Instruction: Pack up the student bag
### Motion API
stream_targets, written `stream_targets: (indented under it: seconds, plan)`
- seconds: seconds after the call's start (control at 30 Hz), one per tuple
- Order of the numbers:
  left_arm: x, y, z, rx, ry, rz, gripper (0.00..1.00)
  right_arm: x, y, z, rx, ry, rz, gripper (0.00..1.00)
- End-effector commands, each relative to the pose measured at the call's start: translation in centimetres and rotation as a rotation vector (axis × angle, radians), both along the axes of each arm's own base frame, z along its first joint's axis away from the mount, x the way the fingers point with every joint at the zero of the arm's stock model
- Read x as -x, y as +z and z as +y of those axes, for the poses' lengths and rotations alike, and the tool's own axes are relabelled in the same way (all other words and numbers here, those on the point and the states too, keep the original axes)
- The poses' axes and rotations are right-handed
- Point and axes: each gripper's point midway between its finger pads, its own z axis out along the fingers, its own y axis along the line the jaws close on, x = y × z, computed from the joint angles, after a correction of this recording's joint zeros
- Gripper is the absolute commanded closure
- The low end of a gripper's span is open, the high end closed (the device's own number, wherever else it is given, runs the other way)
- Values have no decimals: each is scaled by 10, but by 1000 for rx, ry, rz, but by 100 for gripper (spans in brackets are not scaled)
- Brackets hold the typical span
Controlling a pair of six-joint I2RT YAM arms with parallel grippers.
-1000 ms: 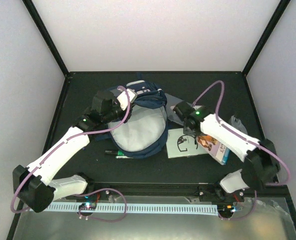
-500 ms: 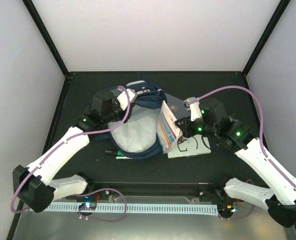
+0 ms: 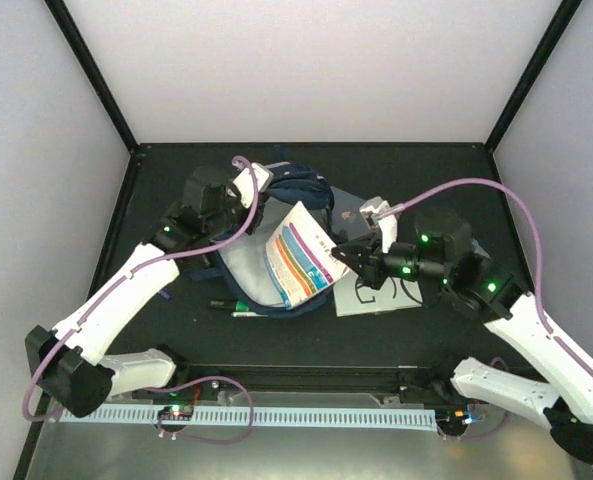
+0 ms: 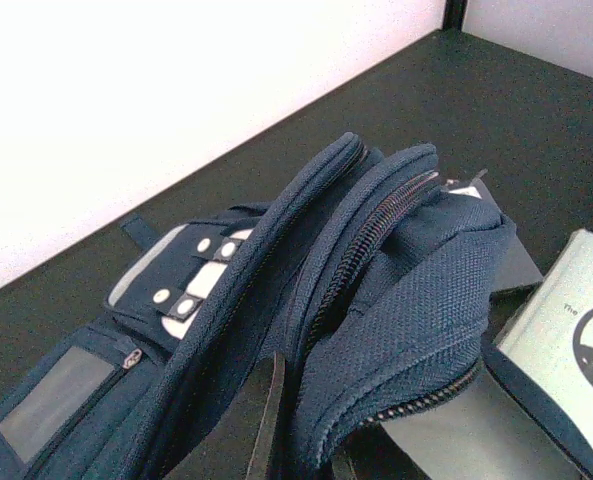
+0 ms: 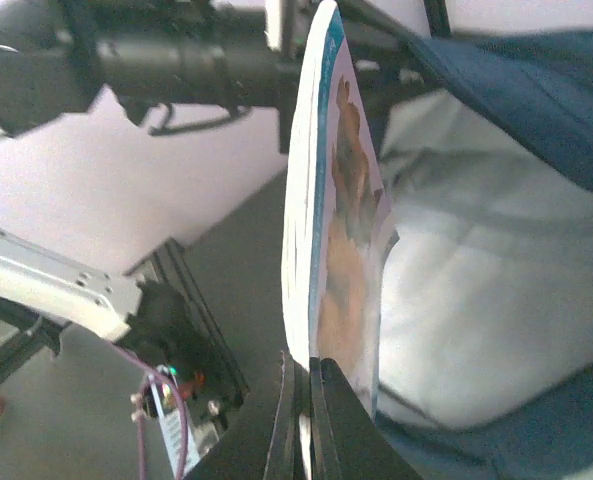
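The student bag [image 3: 301, 195] lies open at the table's middle, navy outside with pale grey lining [image 3: 244, 268]. My left gripper [image 3: 256, 190] is shut on the bag's upper zipper edge and holds it up; in the left wrist view the navy fabric [image 4: 426, 290] fills the space round the jaws of that gripper [image 4: 296, 440]. My right gripper [image 3: 339, 252] is shut on a thin book with a striped, colourful cover [image 3: 298, 255], tilted over the bag's opening. The right wrist view shows the book [image 5: 341, 190] edge-on, clamped by the right gripper [image 5: 308, 420], with the lining [image 5: 476, 290] behind.
A white booklet with a black headphone drawing [image 3: 381, 292] lies right of the bag, also seen from the left wrist [image 4: 576, 330]. A green-and-black pen [image 3: 231, 307] lies by the bag's near left edge. A dark flat item [image 3: 348, 212] sits behind the booklet.
The right arm lifted the striped book from the table at the right and swung it left, over the open bag. The left gripper kept its hold and raised the bag's edge slightly.
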Motion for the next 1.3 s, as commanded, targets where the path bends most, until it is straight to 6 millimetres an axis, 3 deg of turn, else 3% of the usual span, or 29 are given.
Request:
stream_targets:
  seconds: [0.0, 0.17, 0.3, 0.4, 0.53, 0.9, 0.97, 1.27]
  plan:
    - [-7, 77, -5, 116, 3, -141, 98, 10, 56, -2, -253, 10, -157, 98]
    - [-8, 105, -3, 104, 3, -201, 98, -14, 71, -32, -377, -222, -283, 98]
    - [-11, 130, -6, 136, -1, -231, 98, -33, 67, -39, -440, -350, -189, 98]
    - [-16, 142, -12, 159, -11, -226, 98, -48, 50, -39, -504, -439, -60, 98]
    - [-30, 139, -23, 179, -17, -179, 98, -58, 33, -43, -671, -517, 85, 98]
    - [-19, 126, -40, 261, -108, -110, 98, -95, 14, -71, -817, -810, 190, 98]
    - [-16, 121, -42, 286, -116, -93, 98, -100, 14, -70, -855, -818, 198, 98]
    - [-13, 133, -58, 383, -180, -35, 98, -124, 8, -43, -925, -834, 202, 98]
